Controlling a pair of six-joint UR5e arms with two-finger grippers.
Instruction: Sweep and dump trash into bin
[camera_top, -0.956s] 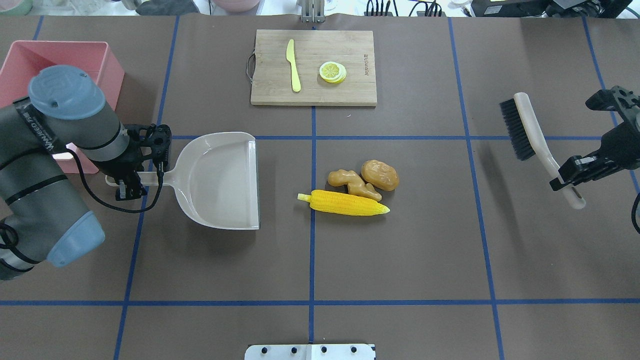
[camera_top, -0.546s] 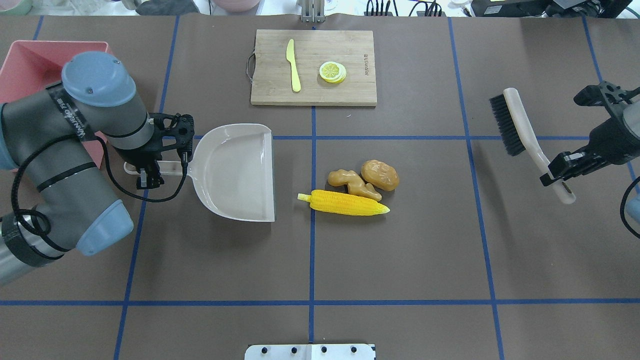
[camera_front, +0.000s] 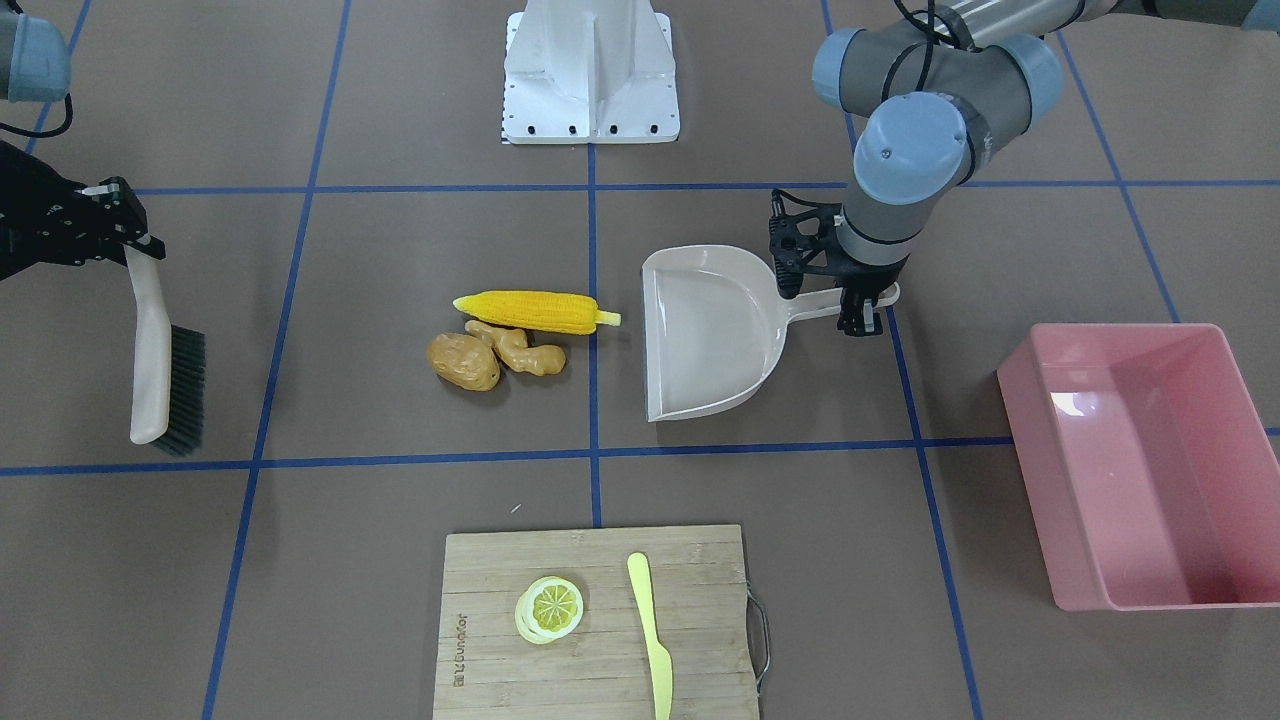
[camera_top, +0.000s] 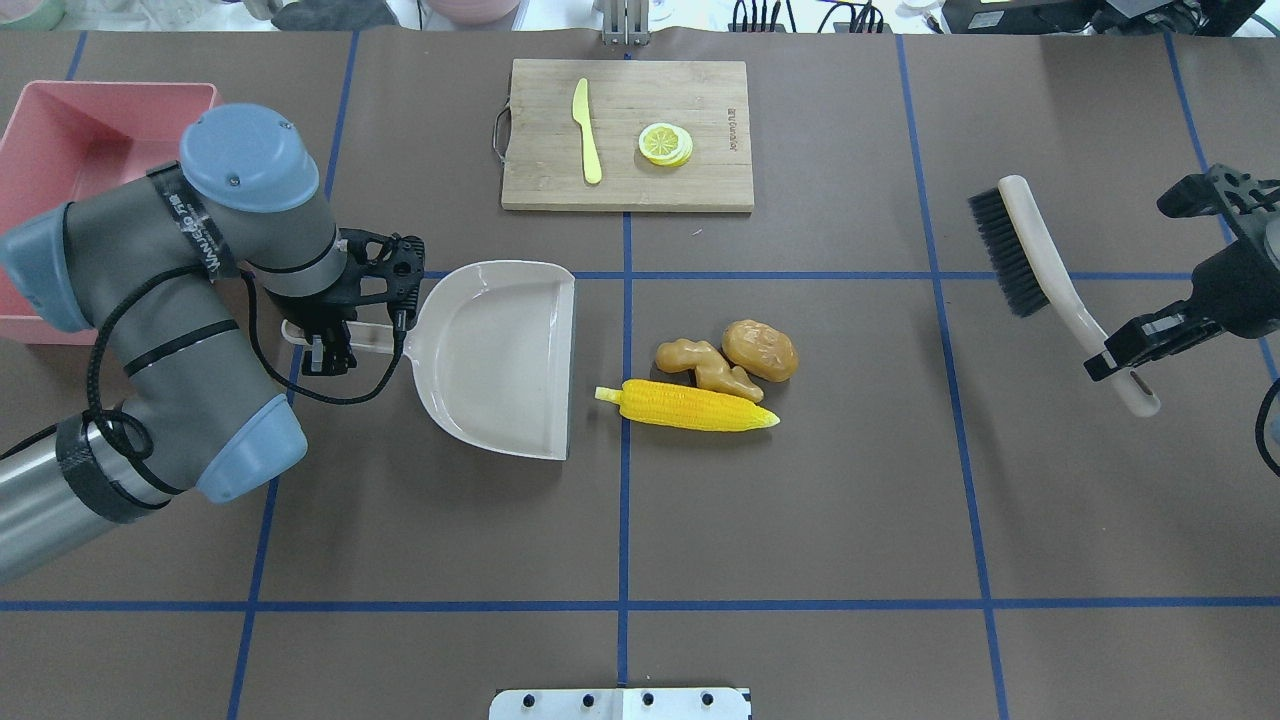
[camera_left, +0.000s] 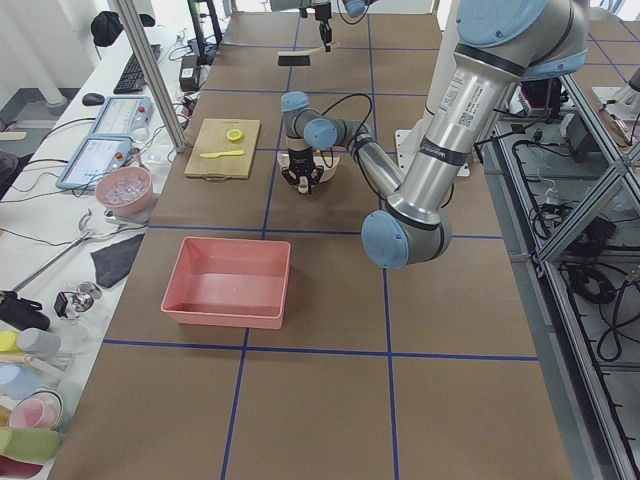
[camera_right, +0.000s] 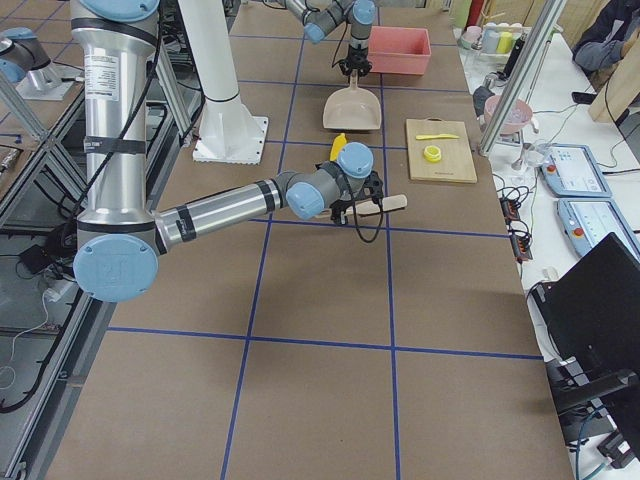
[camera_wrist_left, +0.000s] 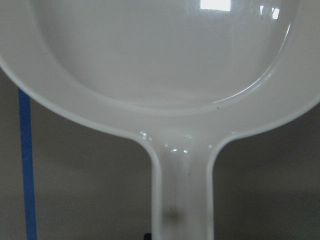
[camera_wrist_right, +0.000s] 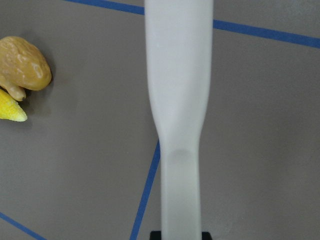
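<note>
In the front-facing view, your left gripper (camera_front: 862, 308) was clamped on the handle of the beige dustpan (camera_front: 705, 335). The pan's open edge faced the corn cob (camera_front: 530, 310), ginger root (camera_front: 520, 352) and potato (camera_front: 463, 362), which were bunched together just beside it. The pink bin (camera_front: 1150, 480) sat well apart, beyond the pan's handle. Your right gripper (camera_front: 125, 238) gripped the brush (camera_front: 152, 350) by its handle, far from the food. From overhead, the corn's stub end lay nearest the pan's lip, not touching. The left side view put the bin closest. The right side view had the brush arm nearest. The left wrist camera saw pan bowl and handle. The right wrist camera saw brush handle, potato and corn tip.
</note>
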